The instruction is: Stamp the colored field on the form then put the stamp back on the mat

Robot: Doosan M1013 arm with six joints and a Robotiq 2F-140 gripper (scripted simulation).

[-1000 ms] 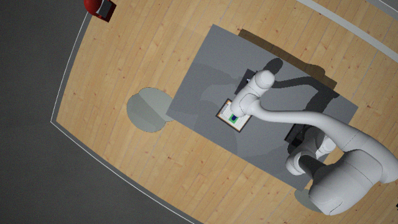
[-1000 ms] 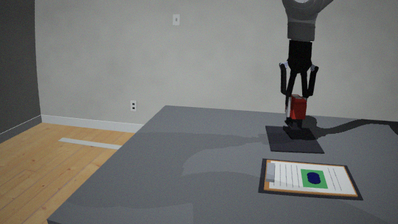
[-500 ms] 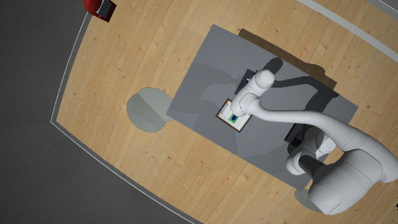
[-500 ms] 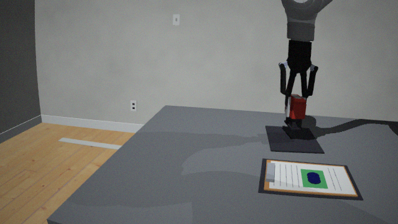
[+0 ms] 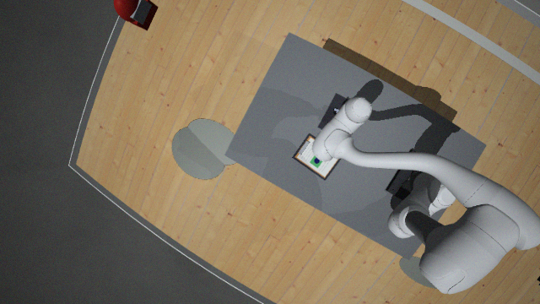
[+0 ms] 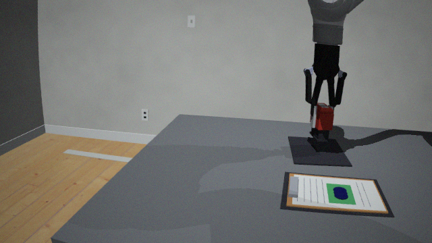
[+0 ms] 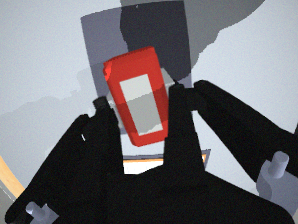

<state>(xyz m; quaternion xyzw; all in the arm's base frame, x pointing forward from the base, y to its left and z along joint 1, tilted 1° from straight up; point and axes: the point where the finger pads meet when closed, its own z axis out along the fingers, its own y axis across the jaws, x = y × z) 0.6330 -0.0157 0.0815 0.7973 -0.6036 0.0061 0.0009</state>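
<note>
From above, the arm (image 5: 380,160) reaches across the grey surface (image 5: 287,105), its wrist hiding most of the mat (image 5: 333,106) and a corner of the form (image 5: 314,157); the green field (image 5: 315,160) carries a dark blue mark. From the side, the pincer (image 6: 322,115) hangs straight down, clamped on the red stamp (image 6: 325,117); the stamp stands upright with its black foot on the mat (image 6: 304,156); the form (image 6: 371,199) lies just in front, apart from the mat. At the wrist, black fingers press both sides of the stamp (image 7: 136,96), the mat (image 7: 100,36) beneath.
</note>
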